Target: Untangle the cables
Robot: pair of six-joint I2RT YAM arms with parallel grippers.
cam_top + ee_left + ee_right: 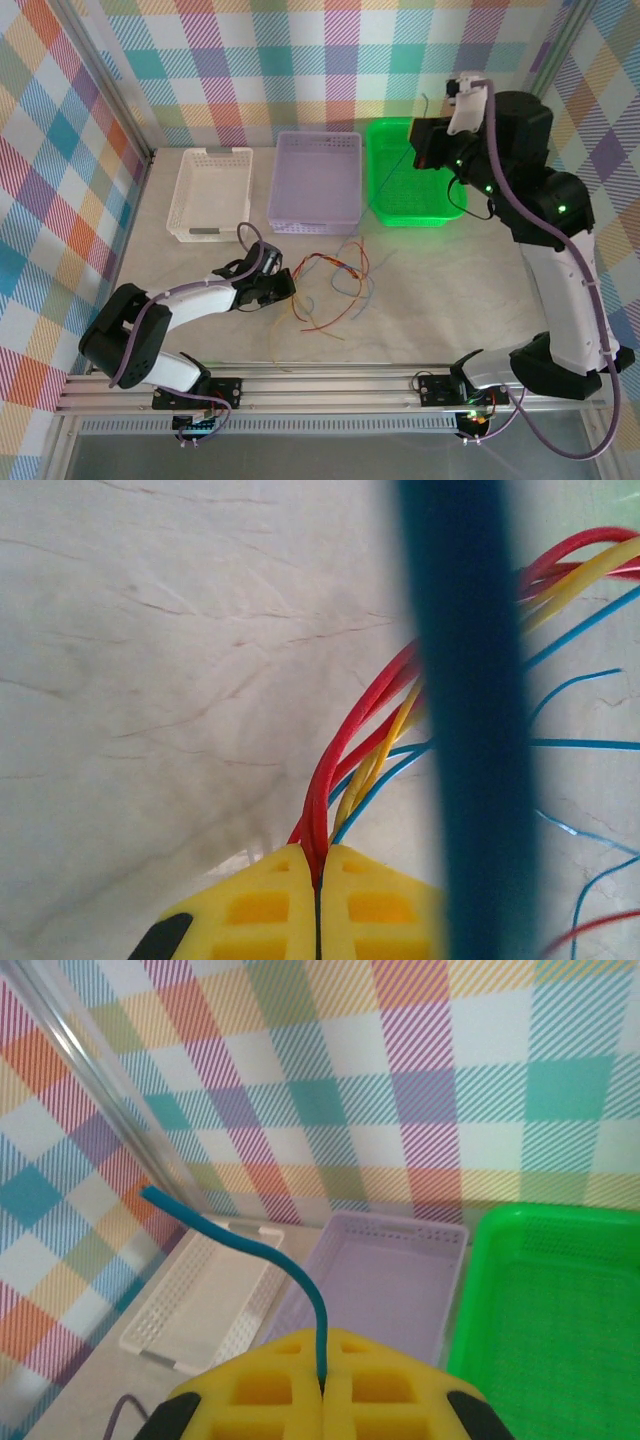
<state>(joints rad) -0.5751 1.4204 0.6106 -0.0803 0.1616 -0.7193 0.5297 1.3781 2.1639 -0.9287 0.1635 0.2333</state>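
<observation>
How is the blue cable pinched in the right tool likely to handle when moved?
Probably flexible yet slightly springy: the blue cable arcs up from the shut right tool in a curve rather than hanging limp. Likely very light, being so thin. It could snag others, judging by how tightly the cables bunch at the left tool.

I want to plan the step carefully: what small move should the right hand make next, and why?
Probably lift the right hand higher, away over the green basket. It is shut on the blue cable, which trails down toward the other cables, and the left hand pins those, so pulling may free it.
</observation>
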